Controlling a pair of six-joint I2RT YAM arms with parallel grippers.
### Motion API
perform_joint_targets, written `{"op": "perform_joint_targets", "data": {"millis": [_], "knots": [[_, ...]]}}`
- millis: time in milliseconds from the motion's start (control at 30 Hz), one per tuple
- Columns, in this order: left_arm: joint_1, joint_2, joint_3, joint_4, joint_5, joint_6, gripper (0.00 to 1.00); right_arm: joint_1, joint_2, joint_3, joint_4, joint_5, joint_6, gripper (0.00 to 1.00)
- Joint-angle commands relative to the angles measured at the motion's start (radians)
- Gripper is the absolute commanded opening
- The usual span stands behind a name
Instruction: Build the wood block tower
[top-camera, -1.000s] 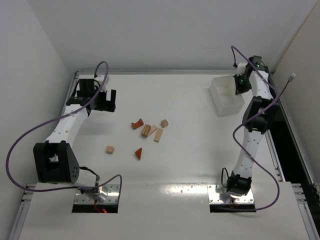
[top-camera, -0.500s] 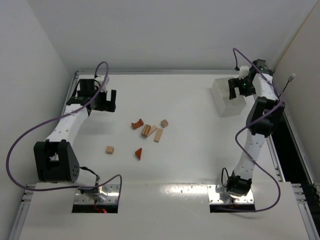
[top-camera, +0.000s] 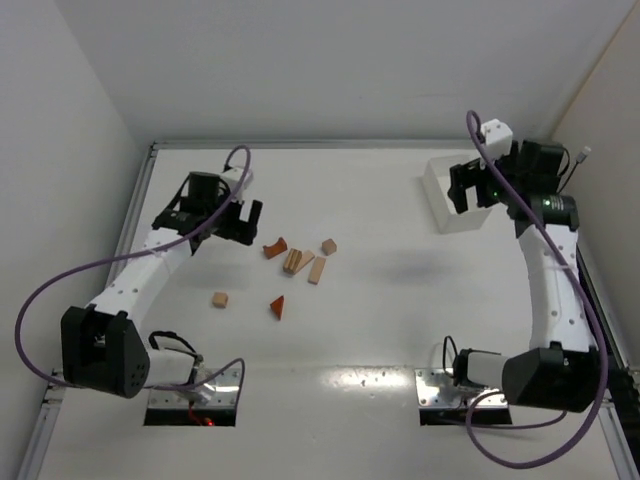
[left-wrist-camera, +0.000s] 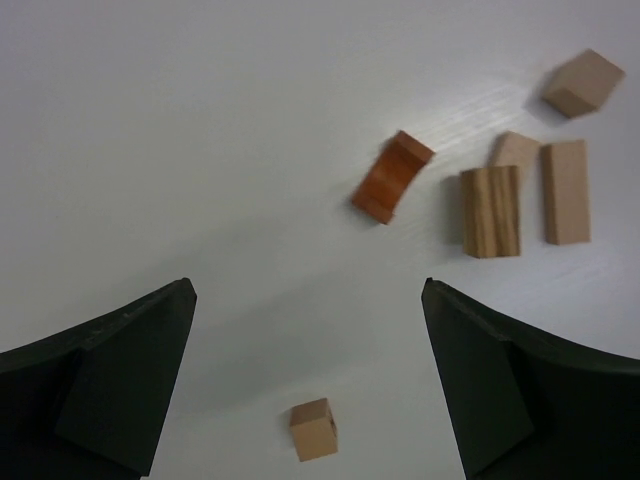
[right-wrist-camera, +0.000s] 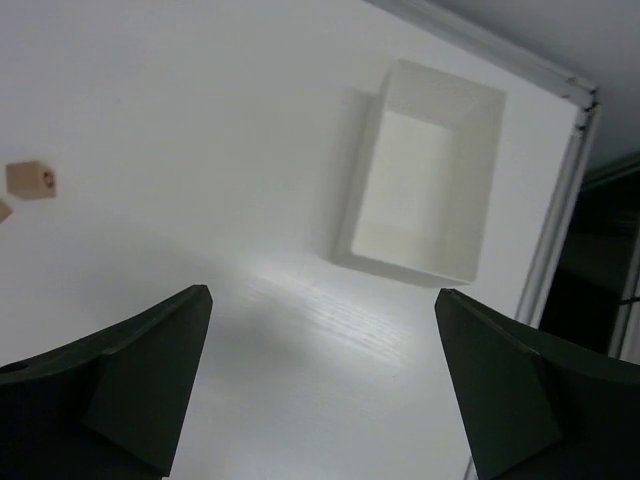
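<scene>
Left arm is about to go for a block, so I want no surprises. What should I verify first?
1. Left gripper open, empty: ok.
2. Right gripper open, empty: ok.
3. Reddish-brown wooden arch block apart from neighbours: ok.
4. Left gripper centred over that arch: not ok, it lies ahead, off-centre.
5. White rectangular plastic bin away from the blocks: ok.
6. Tower started: not ok, blocks lie scattered.

Your reddish arch (top-camera: 275, 248), two bars (top-camera: 317, 269) and a cube (top-camera: 328, 246) lie clustered on the desk (top-camera: 400, 300); another cube (top-camera: 220, 299) and wedge (top-camera: 277, 307) apart.
</scene>
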Motion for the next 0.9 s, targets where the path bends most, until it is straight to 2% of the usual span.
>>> {"op": "perform_joint_targets", "data": {"millis": [0, 33, 100, 133, 300, 400, 467, 567, 633, 867], "knots": [[-0.113, -0.037, -0.018, -0.028, -0.016, 0.048, 0.95, 0.037, 0.043, -0.099, -0.067, -0.065, 0.003, 0.92], [-0.173, -0.037, -0.018, -0.037, -0.027, 0.048, 0.91, 0.06, 0.043, -0.116, -0.094, -0.074, 0.003, 0.9], [-0.221, -0.037, -0.001, -0.047, 0.005, 0.048, 0.79, 0.083, 0.054, -0.174, -0.108, -0.089, 0.013, 0.84], [-0.261, -0.008, 0.01, -0.063, 0.018, 0.048, 0.67, 0.107, 0.054, -0.194, -0.108, -0.101, 0.013, 0.84], [-0.379, 0.101, 0.076, -0.077, 0.064, 0.037, 0.39, 0.141, 0.054, -0.27, -0.079, -0.048, 0.035, 0.83], [-0.428, 0.208, 0.12, -0.087, 0.126, 0.025, 0.36, 0.161, 0.054, -0.27, -0.079, -0.023, 0.044, 0.83], [-0.442, 0.257, 0.157, -0.087, 0.153, -0.001, 0.29, 0.17, 0.054, -0.27, -0.079, -0.011, 0.044, 0.83], [-0.462, 0.334, 0.189, -0.065, 0.176, -0.012, 0.25, 0.179, 0.054, -0.27, -0.079, 0.0, 0.044, 0.83], [-0.462, 0.374, 0.198, -0.054, 0.176, -0.021, 0.21, 0.18, 0.072, -0.258, -0.079, 0.021, 0.044, 0.83], [-0.462, 0.426, 0.179, -0.035, 0.108, -0.03, 0.18, 0.189, 0.11, -0.219, -0.088, 0.043, 0.044, 0.83]]}}
